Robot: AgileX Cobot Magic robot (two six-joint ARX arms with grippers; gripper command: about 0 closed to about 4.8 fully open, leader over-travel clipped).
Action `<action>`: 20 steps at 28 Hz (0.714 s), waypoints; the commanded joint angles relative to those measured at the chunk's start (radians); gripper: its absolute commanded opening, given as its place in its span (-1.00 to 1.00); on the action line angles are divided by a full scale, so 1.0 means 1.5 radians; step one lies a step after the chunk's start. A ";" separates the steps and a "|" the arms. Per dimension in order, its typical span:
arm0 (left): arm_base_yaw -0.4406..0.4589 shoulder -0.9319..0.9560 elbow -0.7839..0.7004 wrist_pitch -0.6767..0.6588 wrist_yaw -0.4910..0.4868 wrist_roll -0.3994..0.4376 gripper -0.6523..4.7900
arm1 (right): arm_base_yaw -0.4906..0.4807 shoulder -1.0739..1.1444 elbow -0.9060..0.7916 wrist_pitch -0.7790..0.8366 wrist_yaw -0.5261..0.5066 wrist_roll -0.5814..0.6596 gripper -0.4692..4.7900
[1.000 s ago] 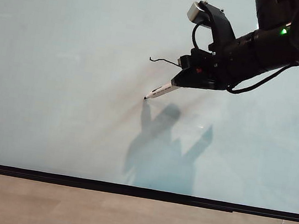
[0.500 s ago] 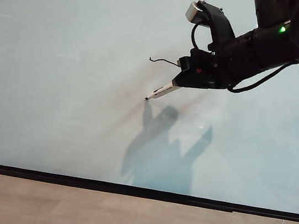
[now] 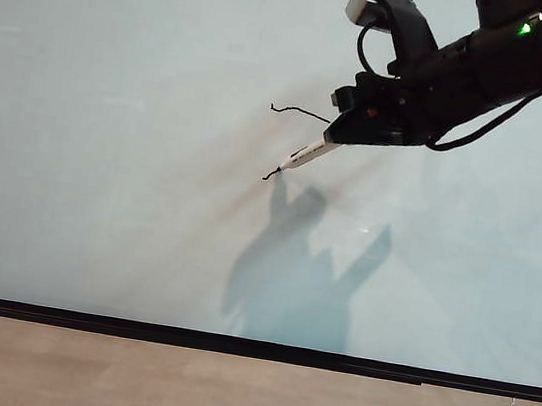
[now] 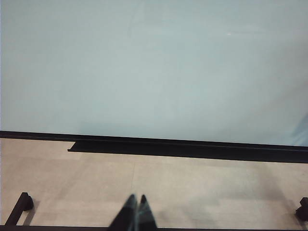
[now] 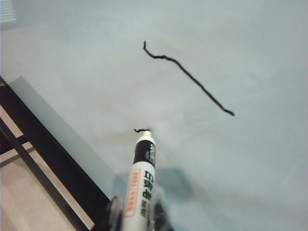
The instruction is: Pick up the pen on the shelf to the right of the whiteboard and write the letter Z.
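I see the right pincer pinching the pen, its tip on the whiteboard at a short new mark below the top stroke of the letter Z. A second ago that mark wasn't there. The left pincer hangs low above the floor, pressed together.

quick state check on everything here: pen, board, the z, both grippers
pen: uncapped, held, tip on the board
whiteboard: upright, marked with two strokes
letter Z: unfinished, top stroke plus a short mark at the pen tip
right gripper: shut on the pen, at the board
left gripper: shut, empty, above the floor
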 commanded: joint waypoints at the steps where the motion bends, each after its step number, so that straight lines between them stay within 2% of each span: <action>1: 0.000 0.000 0.002 0.008 0.000 0.003 -0.78 | -0.006 -0.016 0.005 0.011 0.017 -0.005 -0.85; 20: 0.000 0.000 0.002 0.008 0.000 0.003 -0.78 | -0.022 -0.076 0.005 -0.028 0.029 -0.019 -0.85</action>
